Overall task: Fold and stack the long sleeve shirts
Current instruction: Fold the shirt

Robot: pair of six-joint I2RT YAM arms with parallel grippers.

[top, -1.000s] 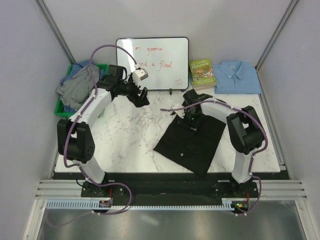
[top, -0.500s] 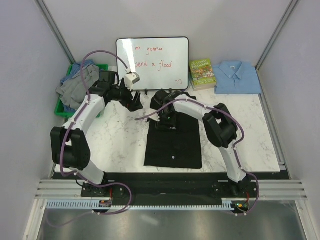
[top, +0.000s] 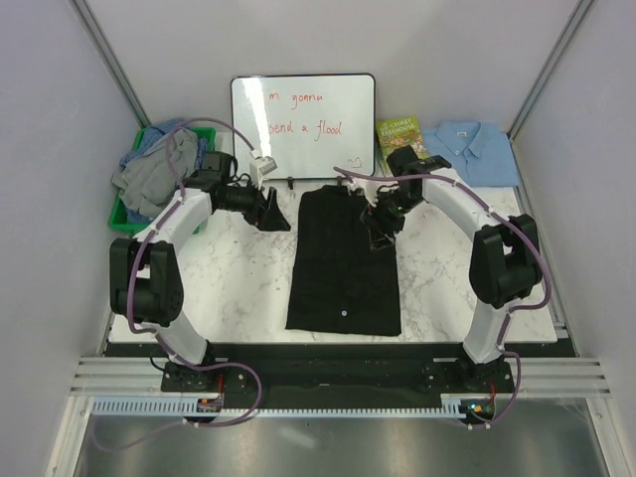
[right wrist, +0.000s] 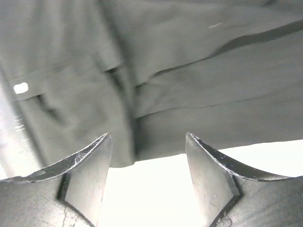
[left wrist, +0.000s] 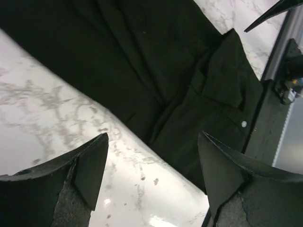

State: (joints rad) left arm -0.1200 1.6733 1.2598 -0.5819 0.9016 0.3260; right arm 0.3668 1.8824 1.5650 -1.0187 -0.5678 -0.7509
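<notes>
A black long sleeve shirt (top: 343, 263) lies flat in a long rectangle in the middle of the table, with small pale buttons. It also shows in the left wrist view (left wrist: 156, 71) and the right wrist view (right wrist: 180, 80). My left gripper (top: 275, 212) is open and empty just left of the shirt's upper left edge. My right gripper (top: 381, 221) is open and empty at the shirt's upper right edge. A folded light blue collared shirt (top: 472, 152) lies at the back right. Grey and blue shirts (top: 159, 169) are piled in a green bin (top: 121, 211) at the back left.
A whiteboard (top: 303, 124) with red writing stands at the back centre. A green-covered book (top: 401, 145) lies between it and the blue shirt. Grey walls close in both sides.
The black shirt's upper part has been drawn up and laid flat toward the whiteboard. My right gripper has let go of it and risen. My left gripper has shifted slightly toward the front and down.
</notes>
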